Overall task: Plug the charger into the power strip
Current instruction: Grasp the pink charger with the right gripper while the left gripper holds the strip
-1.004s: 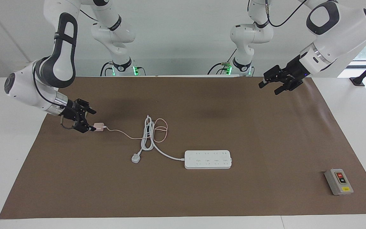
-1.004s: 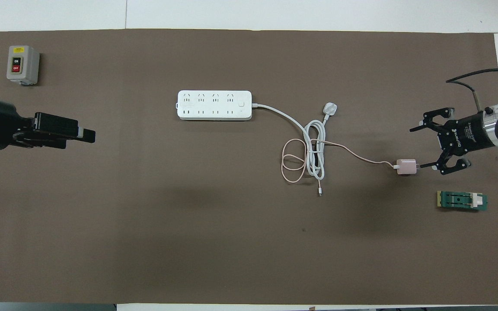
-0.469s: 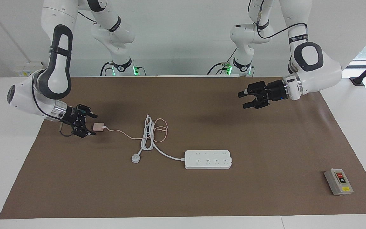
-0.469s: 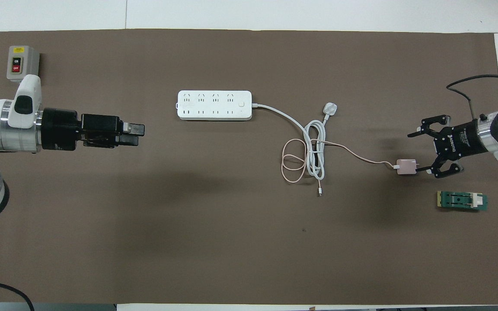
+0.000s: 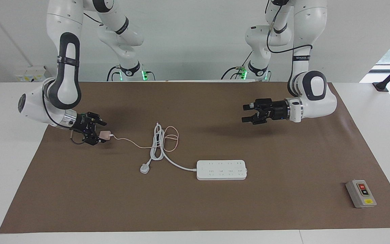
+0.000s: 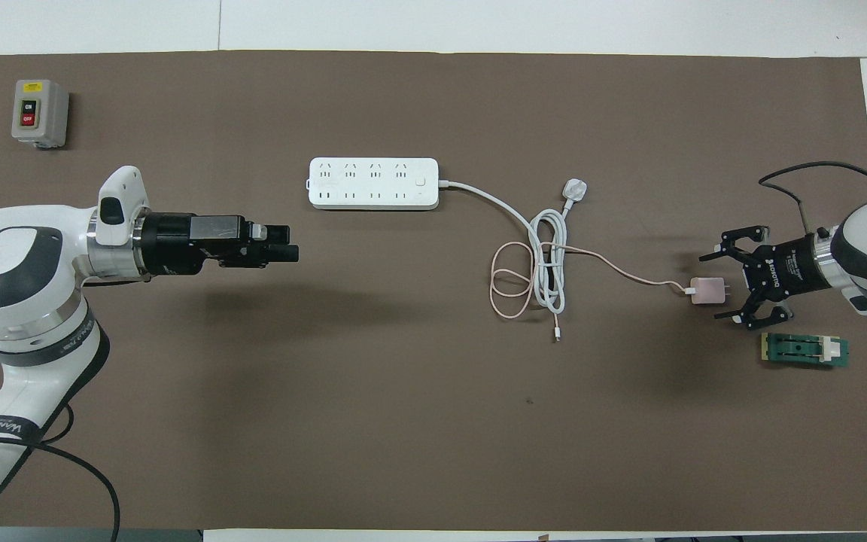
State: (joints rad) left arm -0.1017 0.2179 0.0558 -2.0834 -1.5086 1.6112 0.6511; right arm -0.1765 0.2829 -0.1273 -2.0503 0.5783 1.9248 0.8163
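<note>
The pale pink charger [image 5: 106, 135] [image 6: 707, 290] lies on the brown mat at the right arm's end of the table. Its thin pink cable [image 6: 509, 290] runs to a loose coil beside the white cord. My right gripper [image 5: 101, 133] [image 6: 712, 287] is low at the mat and open, one finger on each side of the charger's prong end. The white power strip [image 5: 222, 169] [image 6: 373, 183] lies flat mid-table, sockets up. My left gripper [image 5: 244, 114] [image 6: 290, 252] hangs open and empty above the mat, between the strip and the robots' edge.
The strip's thick white cord loops to a three-pin plug [image 5: 144, 168] [image 6: 575, 188] beside the pink coil. A grey switch box [image 5: 361, 193] [image 6: 39, 113] stands at the left arm's end. A small green part [image 6: 804, 350] lies beside the right gripper.
The left arm has swung down and in toward the table's middle, its gripper still open. The right gripper has shifted so its open fingers now flank the charger.
</note>
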